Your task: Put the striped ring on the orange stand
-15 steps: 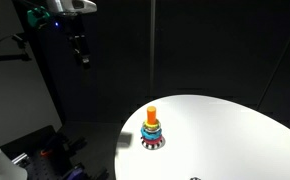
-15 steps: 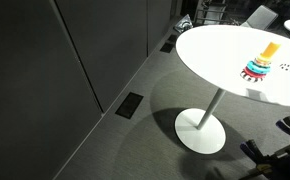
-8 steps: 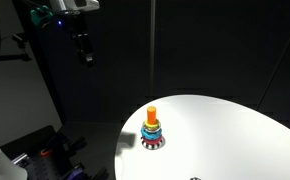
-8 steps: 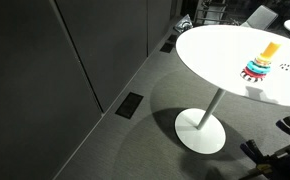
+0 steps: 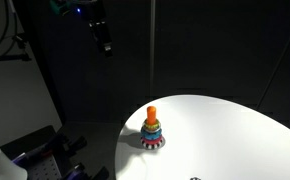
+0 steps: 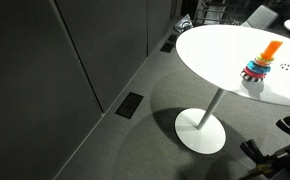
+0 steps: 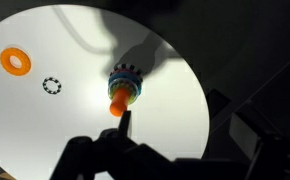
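The striped ring [image 5: 152, 143] lies at the bottom of a ring stack on the white round table [image 5: 225, 130], under a teal ring and others. The orange stand [image 5: 151, 113] rises through the stack with its top bare. Both also show in an exterior view, ring [image 6: 253, 75] and stand [image 6: 272, 48], and in the wrist view, ring [image 7: 125, 74] and stand [image 7: 118, 103]. My gripper [image 5: 106, 42] hangs high in the air, up and to the left of the stack, holding nothing that I can see. Its fingers are dark silhouettes [image 7: 126, 124].
A plain orange ring [image 7: 15, 62] and a small black-and-white ring [image 7: 52, 86] lie loose on the table, away from the stack. The table stands on one pedestal foot [image 6: 202, 130]. Dark walls surround it.
My arm has moved right and slightly up in an exterior view, closer to the space above the table. The ring stack has not moved.
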{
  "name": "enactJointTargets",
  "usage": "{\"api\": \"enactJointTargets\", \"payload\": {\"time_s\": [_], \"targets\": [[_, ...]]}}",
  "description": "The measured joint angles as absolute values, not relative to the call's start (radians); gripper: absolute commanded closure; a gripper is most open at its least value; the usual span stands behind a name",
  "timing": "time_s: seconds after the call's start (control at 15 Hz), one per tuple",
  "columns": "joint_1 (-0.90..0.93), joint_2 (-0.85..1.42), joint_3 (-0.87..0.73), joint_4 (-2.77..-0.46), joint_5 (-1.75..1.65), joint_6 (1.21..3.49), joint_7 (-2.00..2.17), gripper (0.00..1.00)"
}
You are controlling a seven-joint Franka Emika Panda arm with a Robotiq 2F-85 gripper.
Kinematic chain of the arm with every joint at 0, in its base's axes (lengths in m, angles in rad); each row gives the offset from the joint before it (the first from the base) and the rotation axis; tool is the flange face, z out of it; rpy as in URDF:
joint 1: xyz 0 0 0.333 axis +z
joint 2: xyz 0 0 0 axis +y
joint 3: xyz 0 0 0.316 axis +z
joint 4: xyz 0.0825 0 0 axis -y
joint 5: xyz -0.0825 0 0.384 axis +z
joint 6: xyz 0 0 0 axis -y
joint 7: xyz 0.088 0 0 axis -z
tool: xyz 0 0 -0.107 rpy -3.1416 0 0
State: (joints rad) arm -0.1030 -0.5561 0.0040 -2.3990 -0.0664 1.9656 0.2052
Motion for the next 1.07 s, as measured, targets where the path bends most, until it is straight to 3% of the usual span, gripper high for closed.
{"api": "enactJointTargets", "payload": {"time_s": [1.07], "targets": [[-0.162, -0.189, -0.184, -2.093, 0.032, 1.972, 0.107, 0.0]]}}
